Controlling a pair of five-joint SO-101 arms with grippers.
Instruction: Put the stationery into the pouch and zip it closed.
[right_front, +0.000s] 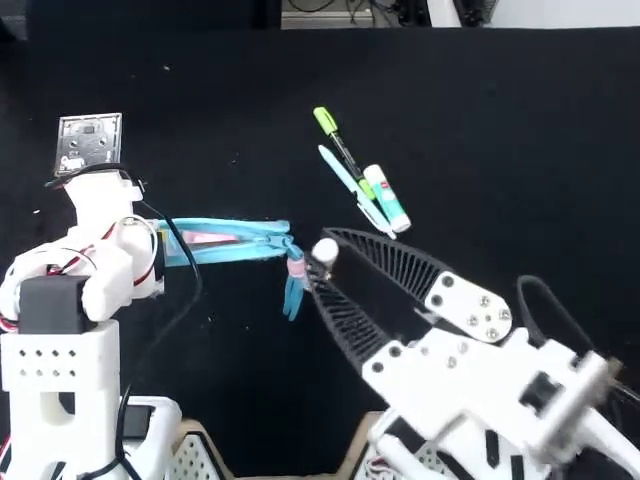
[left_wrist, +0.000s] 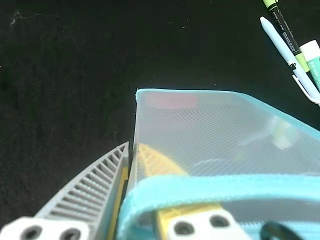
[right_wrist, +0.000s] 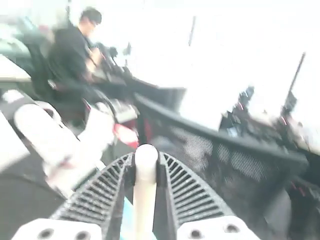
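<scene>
**Lining up an item for loading**

Left gripper (left_wrist: 132, 155) is closed tight on the blue pouch (right_front: 225, 240), holding it on edge over the bench (right_front: 500, 100). Right gripper (right_front: 320, 258) pinches a white stick (right_front: 325, 250) just beside the pouch's zip end. It is best to align it with the opening before letting go.

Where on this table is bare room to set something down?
The table is bare right of the glue stick, green marker and blue pen, and also beyond the pouch toward the far edge. It is crowded between the pouch's end and the pens, where the right gripper holds a white stick.
</scene>
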